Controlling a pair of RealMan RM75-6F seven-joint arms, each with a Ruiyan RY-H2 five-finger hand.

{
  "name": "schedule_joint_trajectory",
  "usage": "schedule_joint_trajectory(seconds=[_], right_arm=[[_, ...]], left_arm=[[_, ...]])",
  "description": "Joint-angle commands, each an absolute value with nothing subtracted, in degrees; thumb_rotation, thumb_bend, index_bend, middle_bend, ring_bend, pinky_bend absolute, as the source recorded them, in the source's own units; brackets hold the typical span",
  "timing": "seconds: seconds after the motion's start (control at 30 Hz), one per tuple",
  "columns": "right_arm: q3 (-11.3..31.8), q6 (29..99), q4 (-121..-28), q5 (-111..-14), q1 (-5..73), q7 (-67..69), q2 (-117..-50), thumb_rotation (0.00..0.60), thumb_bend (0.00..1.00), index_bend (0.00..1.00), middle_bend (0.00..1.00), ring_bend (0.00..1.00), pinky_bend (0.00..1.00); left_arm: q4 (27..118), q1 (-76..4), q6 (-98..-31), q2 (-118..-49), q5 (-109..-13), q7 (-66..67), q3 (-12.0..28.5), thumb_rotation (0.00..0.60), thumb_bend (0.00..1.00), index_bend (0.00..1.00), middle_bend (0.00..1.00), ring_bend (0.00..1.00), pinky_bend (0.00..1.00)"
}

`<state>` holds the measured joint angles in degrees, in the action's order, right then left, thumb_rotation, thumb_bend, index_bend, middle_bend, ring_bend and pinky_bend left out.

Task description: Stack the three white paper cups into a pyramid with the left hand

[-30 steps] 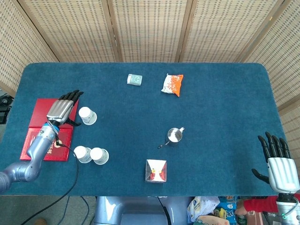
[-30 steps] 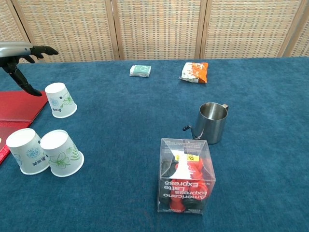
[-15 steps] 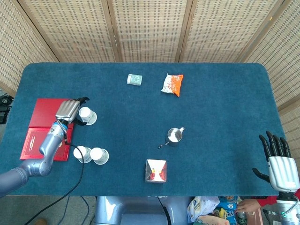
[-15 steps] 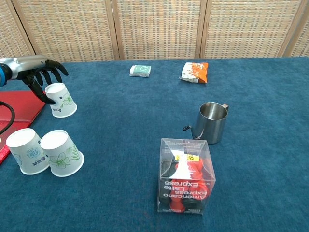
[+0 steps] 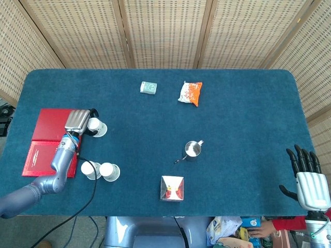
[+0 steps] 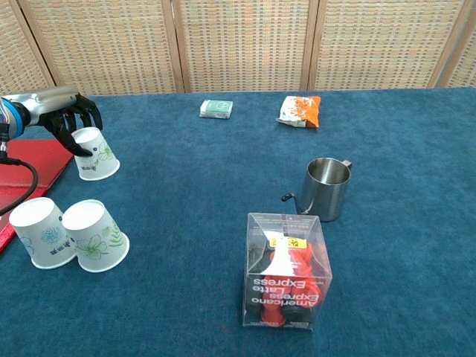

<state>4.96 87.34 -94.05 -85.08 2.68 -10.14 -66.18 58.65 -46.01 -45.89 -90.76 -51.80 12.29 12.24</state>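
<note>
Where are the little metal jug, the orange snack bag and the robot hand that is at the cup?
metal jug (image 6: 328,190), chest view, its side wall.
orange snack bag (image 6: 299,110), chest view, its middle.
left robot hand (image 6: 68,115), chest view, its fingers.

Woven folding screen (image 5: 165,31) behind blue-carpeted table (image 5: 243,113); daylight probably; floor barely visible.

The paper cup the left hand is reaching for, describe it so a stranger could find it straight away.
Start at the red folder on the table's left edge. Just right of it stands an upside-down white paper cup with the left hand curled over it. Unlike the two touching cups nearer the front, it stands alone.
</note>
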Motion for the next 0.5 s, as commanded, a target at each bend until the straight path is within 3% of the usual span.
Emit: schedule_joint_trajectory(seconds=[0.03, 0.27, 0.5], right_arm=[[5.0, 87.4, -94.1, -85.0, 2.7, -10.1, -66.1, 0.600, 0.00, 0.00, 0.00, 0.00, 0.00], [4.8, 87.6, -94.3, -85.3, 2.6, -9.9, -66.0, 0.600, 0.00, 0.00, 0.00, 0.00, 0.00], [4.6, 87.5, -94.4, -85.4, 2.6, -10.4, -66.0, 0.600, 0.00, 0.00, 0.00, 0.00, 0.00]], left_arm=[[59.5, -45.7, -47.0, -90.5, -52.5, 12.2, 12.8, 0.600, 0.23, 0.40, 0.48, 0.49, 0.41], [65.0, -44.7, -49.6, -87.2, -54.9, 11.7, 13.3, 0.600, 0.23, 0.40, 0.48, 0.49, 0.41], [83.3, -40.8, -57.6, -76.6, -65.9, 9.3, 11.4, 0.600, 0.23, 0.40, 0.48, 0.49, 0.41]])
